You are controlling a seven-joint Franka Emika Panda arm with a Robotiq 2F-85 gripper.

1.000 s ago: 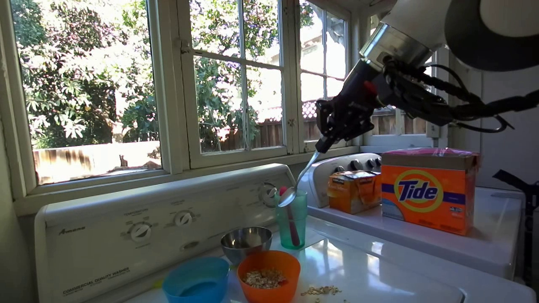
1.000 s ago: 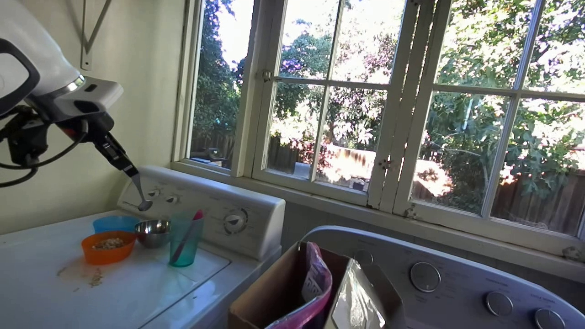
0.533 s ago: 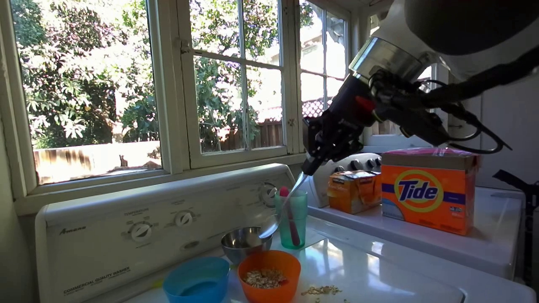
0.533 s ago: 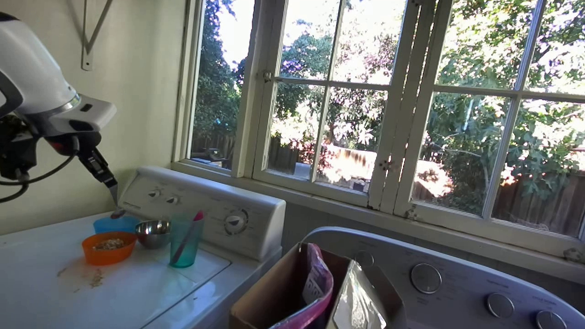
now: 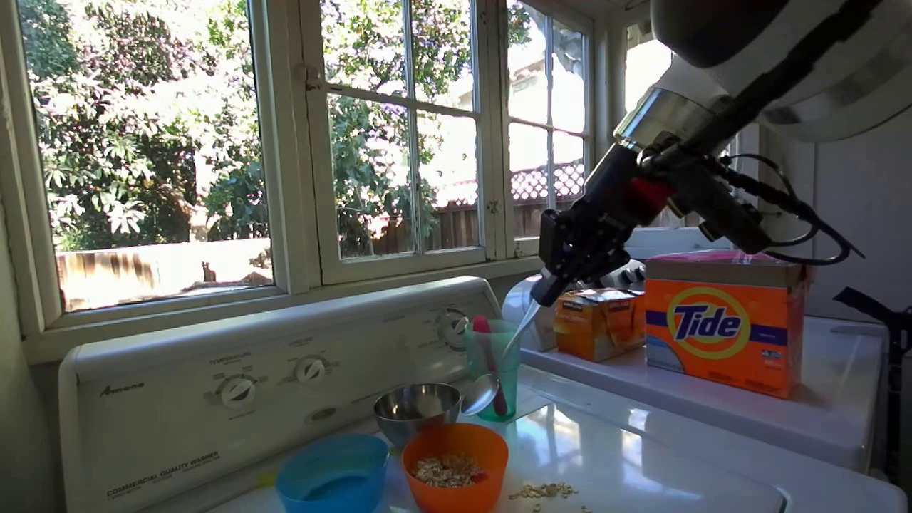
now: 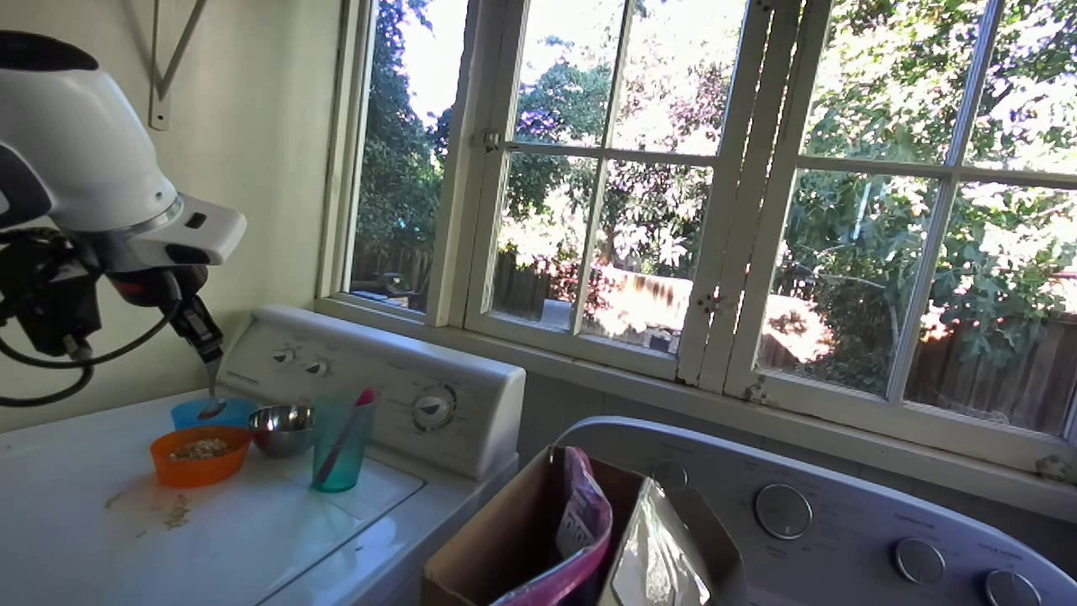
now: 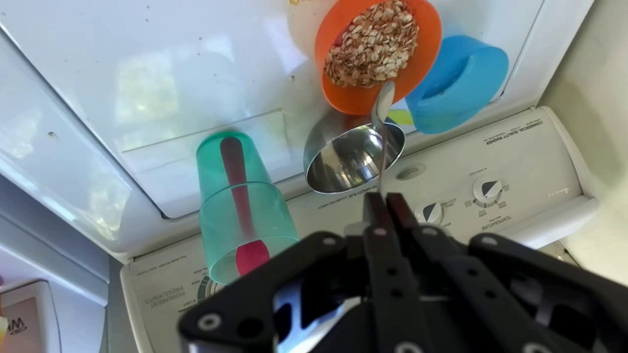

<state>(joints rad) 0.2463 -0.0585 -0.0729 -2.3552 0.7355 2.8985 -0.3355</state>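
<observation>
Both exterior views show a spoon above a washer, windows behind.

In an exterior view: white, rounded, hard-shelled robot arm in from 2 o'clock; black two-finger gripper tilted down toward 7 o'clock, jaws pinched together.

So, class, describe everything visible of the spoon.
The spoon is silvery and shiny, apparently metal, with a slender handle and an oval head. The gripper is closed on the handle's upper end, and the spoon hangs slanted in the air, head lowest. In the wrist view, the head overlaps the orange bowl and the handle crosses the metal bowl, but no contact with either shows.
</observation>
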